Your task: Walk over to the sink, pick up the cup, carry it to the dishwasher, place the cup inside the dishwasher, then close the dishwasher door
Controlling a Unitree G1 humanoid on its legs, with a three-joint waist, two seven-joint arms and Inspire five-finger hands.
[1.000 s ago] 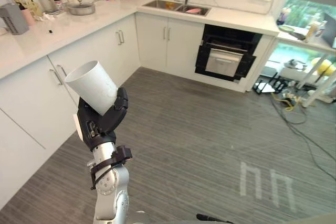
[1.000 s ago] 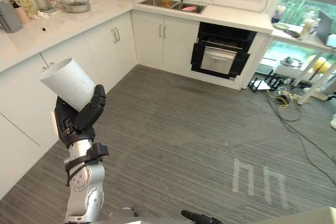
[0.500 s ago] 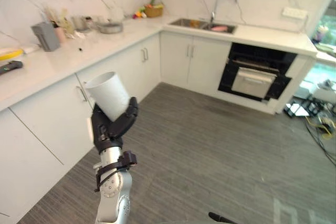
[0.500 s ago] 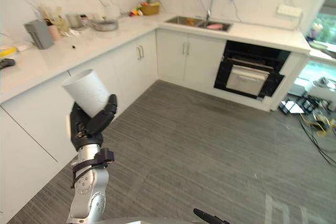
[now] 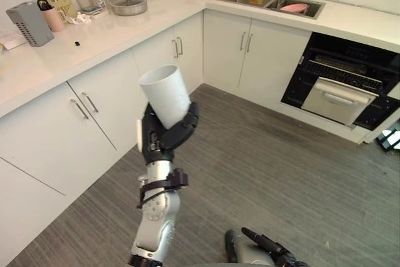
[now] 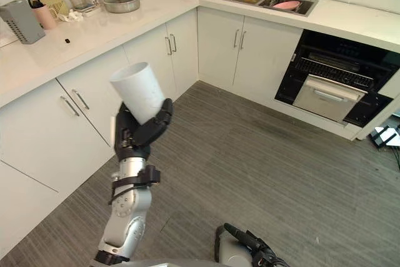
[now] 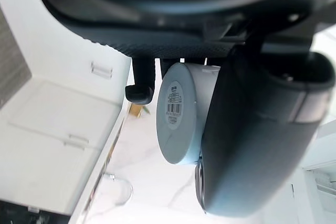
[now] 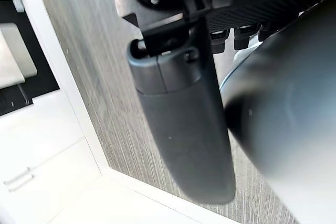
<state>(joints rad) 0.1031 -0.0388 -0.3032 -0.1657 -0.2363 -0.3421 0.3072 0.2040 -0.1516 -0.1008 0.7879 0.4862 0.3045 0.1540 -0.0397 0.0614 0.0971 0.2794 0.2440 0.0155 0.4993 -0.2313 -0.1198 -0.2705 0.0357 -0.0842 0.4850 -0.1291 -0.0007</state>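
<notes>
The whole view has swung since a moment ago, so we read that as the camera turning with the robot, not as things moving. The white cup (image 5: 165,95) has kept its place in the left hand (image 5: 161,139), whose fingers and thumb are curled round its lower part, mouth tilted up and away. It is raised over the floor (image 5: 262,173), well apart from the sink (image 5: 269,1). The dark dishwasher (image 5: 340,85) sits below the table (image 5: 94,35), just to the right of the sink, and now shows closer than before. We judge that the pick-up is done and the carry is under way; placing the cup inside and closing the door remain. The right hand (image 6: 247,242) hangs low near the floor, far from the sink, and it is fully open. On the cup's base a small sticker (image 7: 173,106) carries a barcode; its fine print is too small for us to make out.
</notes>
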